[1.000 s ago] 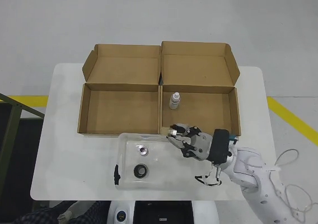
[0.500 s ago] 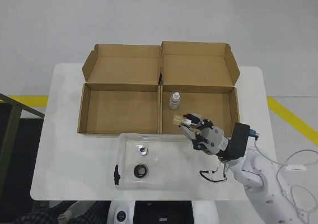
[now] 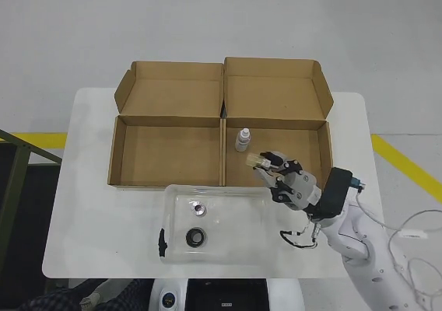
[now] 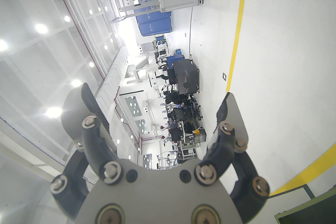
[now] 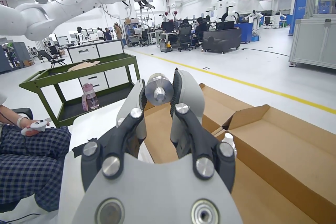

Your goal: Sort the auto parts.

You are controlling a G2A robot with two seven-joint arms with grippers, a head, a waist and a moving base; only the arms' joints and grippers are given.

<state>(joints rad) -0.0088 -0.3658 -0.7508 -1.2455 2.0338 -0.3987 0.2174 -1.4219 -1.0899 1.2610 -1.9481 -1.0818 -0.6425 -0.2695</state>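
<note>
The right gripper (image 3: 258,161) is clenched on a short metal cylinder (image 5: 158,92), which is pinched between both pads. Since a second ago it has carried the part away from the far rim of the clear tray (image 3: 225,241) and now hangs over the right cardboard box (image 3: 305,152). The tray lies back under its wrist, and a white bottle (image 3: 243,140) stands just ahead of its tips. The left gripper (image 4: 157,101) is released, its jaws spread wide, raised well apart from the right one.
</note>
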